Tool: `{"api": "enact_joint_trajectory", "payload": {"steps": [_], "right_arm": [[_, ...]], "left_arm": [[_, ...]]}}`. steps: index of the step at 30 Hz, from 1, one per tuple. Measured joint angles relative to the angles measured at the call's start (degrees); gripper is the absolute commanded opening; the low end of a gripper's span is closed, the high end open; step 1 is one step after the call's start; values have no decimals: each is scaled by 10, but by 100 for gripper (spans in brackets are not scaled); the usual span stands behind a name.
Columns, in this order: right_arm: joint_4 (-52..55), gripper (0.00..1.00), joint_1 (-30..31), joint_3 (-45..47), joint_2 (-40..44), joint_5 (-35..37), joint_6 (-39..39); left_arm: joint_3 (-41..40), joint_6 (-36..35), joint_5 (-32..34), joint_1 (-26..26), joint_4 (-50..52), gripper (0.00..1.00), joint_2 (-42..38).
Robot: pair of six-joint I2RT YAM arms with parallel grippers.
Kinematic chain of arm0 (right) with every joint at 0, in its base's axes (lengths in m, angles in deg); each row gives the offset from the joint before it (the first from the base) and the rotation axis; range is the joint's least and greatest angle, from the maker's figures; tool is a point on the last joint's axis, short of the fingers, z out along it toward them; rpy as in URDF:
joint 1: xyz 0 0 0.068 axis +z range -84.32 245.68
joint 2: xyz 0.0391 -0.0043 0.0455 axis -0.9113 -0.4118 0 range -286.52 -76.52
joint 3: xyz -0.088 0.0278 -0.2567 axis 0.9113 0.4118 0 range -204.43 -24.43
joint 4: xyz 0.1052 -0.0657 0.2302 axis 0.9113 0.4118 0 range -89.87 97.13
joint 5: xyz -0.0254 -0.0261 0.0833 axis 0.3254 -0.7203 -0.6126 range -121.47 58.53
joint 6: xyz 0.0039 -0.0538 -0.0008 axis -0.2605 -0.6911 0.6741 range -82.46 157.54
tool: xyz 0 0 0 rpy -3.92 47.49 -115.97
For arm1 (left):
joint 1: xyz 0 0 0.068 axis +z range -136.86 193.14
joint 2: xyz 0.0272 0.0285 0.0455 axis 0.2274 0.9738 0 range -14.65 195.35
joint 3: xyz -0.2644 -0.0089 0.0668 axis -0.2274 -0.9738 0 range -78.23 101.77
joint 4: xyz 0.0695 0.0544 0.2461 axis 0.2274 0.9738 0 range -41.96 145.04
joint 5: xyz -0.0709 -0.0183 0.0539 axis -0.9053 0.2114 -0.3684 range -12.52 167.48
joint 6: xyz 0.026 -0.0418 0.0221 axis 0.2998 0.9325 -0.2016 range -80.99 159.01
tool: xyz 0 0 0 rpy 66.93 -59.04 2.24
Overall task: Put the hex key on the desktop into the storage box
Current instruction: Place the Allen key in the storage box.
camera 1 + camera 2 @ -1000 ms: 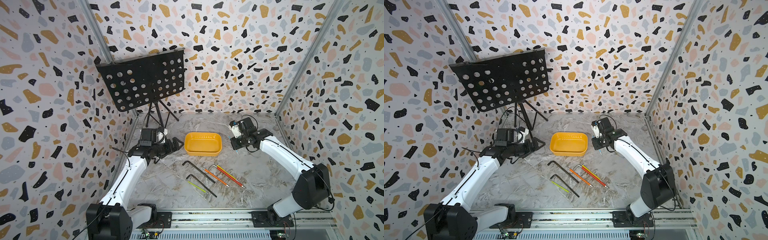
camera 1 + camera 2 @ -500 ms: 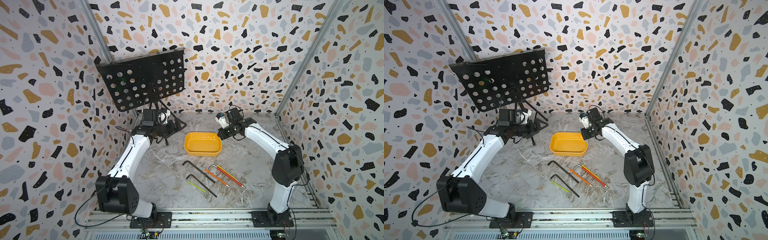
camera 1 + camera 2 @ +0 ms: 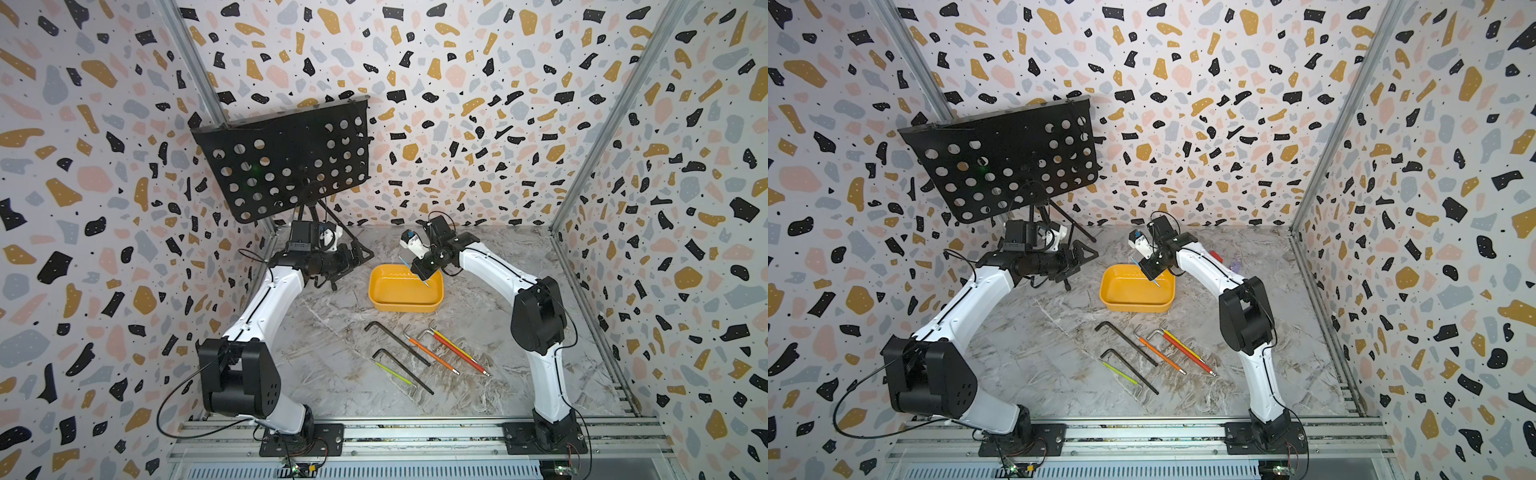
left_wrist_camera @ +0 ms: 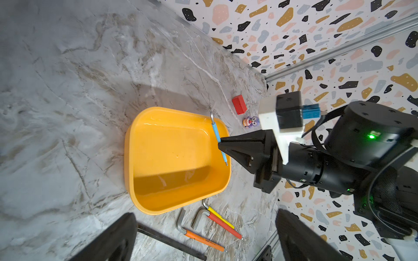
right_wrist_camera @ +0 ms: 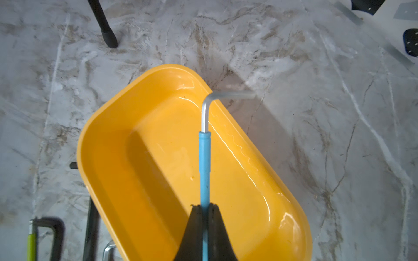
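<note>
**Top views:** the right gripper (image 3: pixel 417 272) hangs over the right rim of the storage box (image 3: pixel 405 308), clamped on the blue hex key (image 3: pixel 426 284). Six other keys (image 3: pixel 397 343) lie on the desktop (image 3: pixel 332 374) in front of the box, with bare marble on either side. Patterned walls (image 3: pixel 685 249) close three sides.

**Left wrist:** the left gripper (image 4: pixel 204 213) has its jaws well apart and holds nothing.

**Right wrist:** the key's bent end shows past the box rim.

**Change:** a second earlier the right gripper stood to the right of the box.

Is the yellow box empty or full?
Empty. The storage box shows a bare floor in both wrist views; the blue hex key hangs above it, clamped in the right pincer.
</note>
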Motion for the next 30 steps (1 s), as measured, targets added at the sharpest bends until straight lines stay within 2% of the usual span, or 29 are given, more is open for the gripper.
{"api": "enact_joint_trajectory", "payload": {"steps": [15, 16, 20, 25, 30], "right_arm": [[15, 0, 58, -13, -72, 48, -58], [15, 2, 57, -13, -74, 52, -58], [15, 20, 57, -13, -75, 70, -61], [15, 28, 56, -13, -75, 91, -62], [14, 30, 56, -13, -75, 104, -61]], "left_arm": [[-15, 11, 2, 15, -7, 100, -19], [-15, 13, 1, 15, -8, 100, -19], [-15, 18, -2, 16, -10, 100, -19], [-15, 19, -2, 16, -11, 100, -19], [-16, 20, -2, 17, -12, 100, -19]]}}
